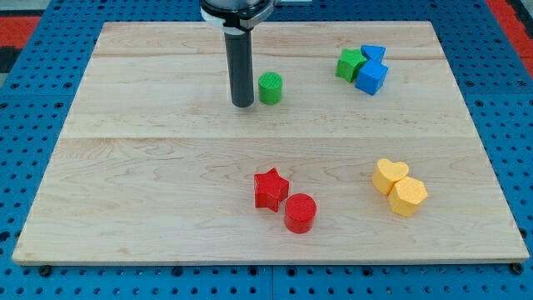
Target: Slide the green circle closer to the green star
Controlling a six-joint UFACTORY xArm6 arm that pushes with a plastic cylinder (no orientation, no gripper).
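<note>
The green circle (270,87) sits on the wooden board (166,167) in the upper middle. My tip (242,103) stands just to its left, close to it or touching it; I cannot tell which. The green star (351,64) lies at the upper right, well to the right of the green circle, and touches two blue blocks.
A blue cube (371,77) and a second blue block (374,54) press against the green star's right side. A red star (270,188) and a red circle (301,212) sit at bottom middle. A yellow heart (389,175) and a yellow hexagon (407,196) sit at lower right.
</note>
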